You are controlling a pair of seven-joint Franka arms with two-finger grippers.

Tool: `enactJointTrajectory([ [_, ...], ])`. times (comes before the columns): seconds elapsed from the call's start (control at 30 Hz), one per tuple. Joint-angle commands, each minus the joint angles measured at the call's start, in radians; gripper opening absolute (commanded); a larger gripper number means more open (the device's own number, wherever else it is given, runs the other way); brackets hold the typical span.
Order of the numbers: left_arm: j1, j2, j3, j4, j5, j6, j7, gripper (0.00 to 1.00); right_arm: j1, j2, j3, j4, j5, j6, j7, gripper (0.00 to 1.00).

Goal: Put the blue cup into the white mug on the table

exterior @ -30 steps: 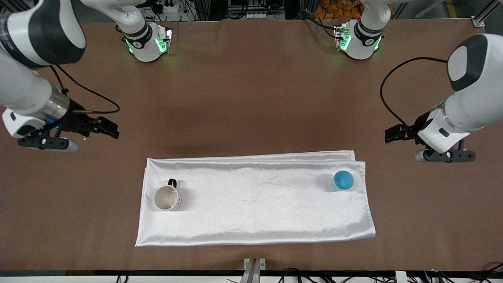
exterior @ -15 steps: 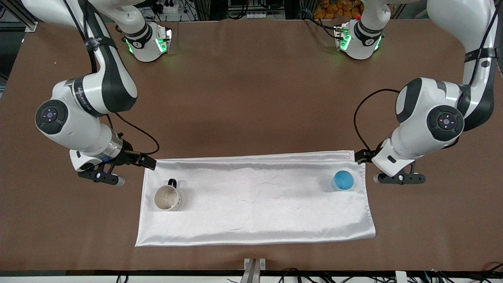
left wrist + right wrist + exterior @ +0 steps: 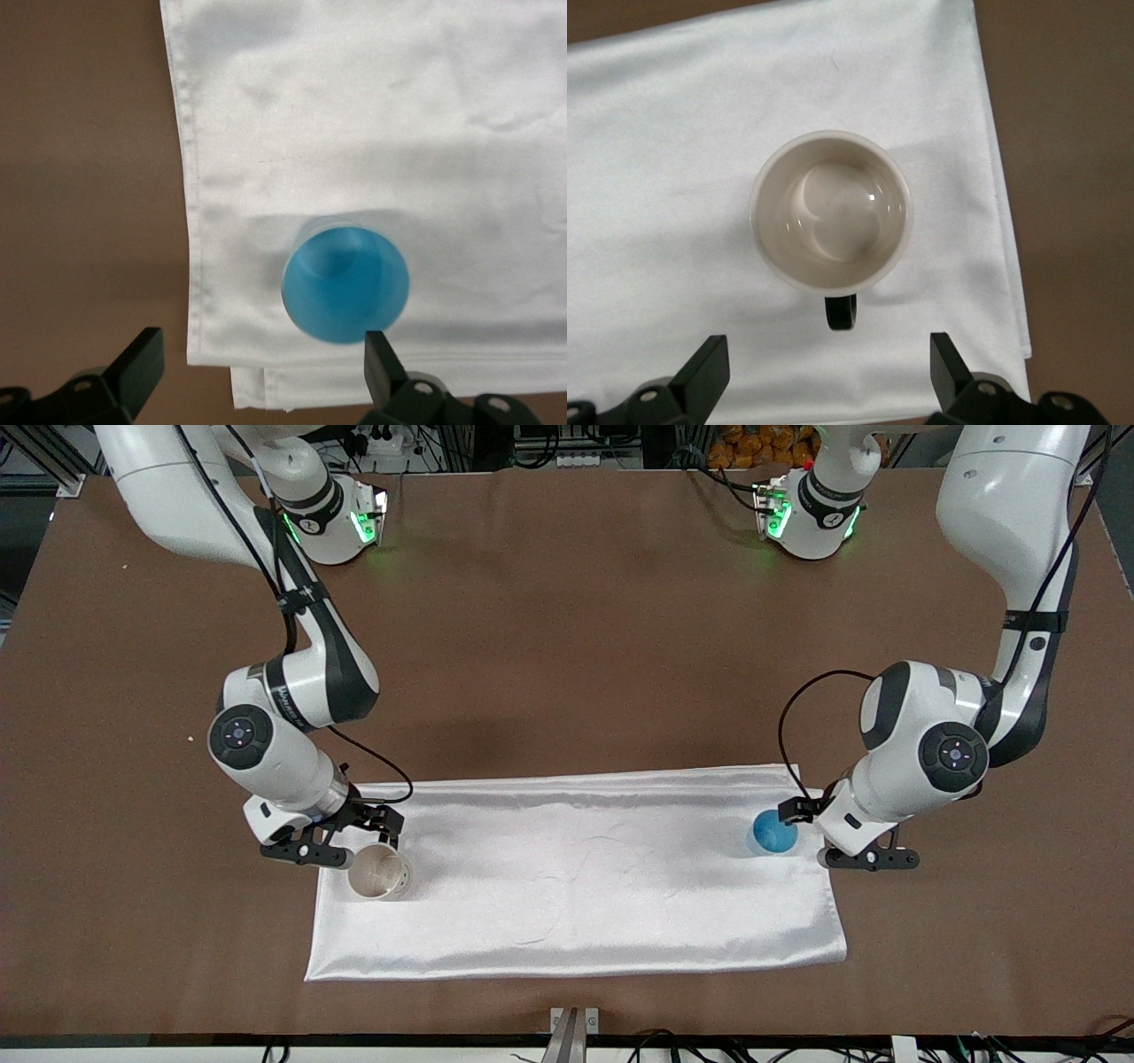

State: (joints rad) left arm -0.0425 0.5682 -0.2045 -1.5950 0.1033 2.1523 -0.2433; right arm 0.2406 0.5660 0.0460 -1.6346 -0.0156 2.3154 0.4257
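Nothing is gripped yet: your left hand (image 3: 791, 812) hangs spread over the blue cup (image 3: 774, 831) on the cloth (image 3: 576, 886), and your right hand (image 3: 376, 825) hangs spread over the white mug (image 3: 378, 872). Lifting and nesting remain.

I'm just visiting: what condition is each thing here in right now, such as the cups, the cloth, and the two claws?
blue cup: upright on the cloth, not held.
white mug: upright, empty, handle toward the robots.
white cloth: spread flat on the table, slightly wrinkled.
left gripper: open, above the blue cup.
right gripper: open, above the white mug.
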Motion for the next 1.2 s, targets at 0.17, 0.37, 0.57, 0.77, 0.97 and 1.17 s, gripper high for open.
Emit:
enactJointTrajectory([
  [0.17,0.001,0.078,-0.004,0.012,0.03,0.078,-0.042,1.0,0.002,0.057,-0.002,0.028,-0.024,0.025,0.018,1.0],
  [0.37,-0.008,0.088,-0.003,0.013,0.035,0.08,-0.079,0.99,0.002,0.094,-0.002,0.028,-0.024,0.079,0.018,1.0],
  [0.57,-0.008,0.104,-0.003,0.013,0.065,0.1,-0.082,0.74,0.011,0.123,-0.002,0.028,-0.024,0.12,0.018,1.0],
  [0.77,-0.008,0.105,-0.003,0.013,0.065,0.106,-0.09,0.32,0.014,0.14,-0.003,0.03,-0.026,0.131,0.016,1.0],
  [0.97,-0.008,0.11,-0.004,0.013,0.067,0.107,-0.093,0.0,0.012,0.157,-0.005,0.041,-0.032,0.145,0.016,1.0],
  [1.17,-0.008,0.108,-0.003,0.015,0.067,0.107,-0.091,0.0,0.008,0.187,-0.006,0.068,-0.034,0.159,0.015,1.0],
])
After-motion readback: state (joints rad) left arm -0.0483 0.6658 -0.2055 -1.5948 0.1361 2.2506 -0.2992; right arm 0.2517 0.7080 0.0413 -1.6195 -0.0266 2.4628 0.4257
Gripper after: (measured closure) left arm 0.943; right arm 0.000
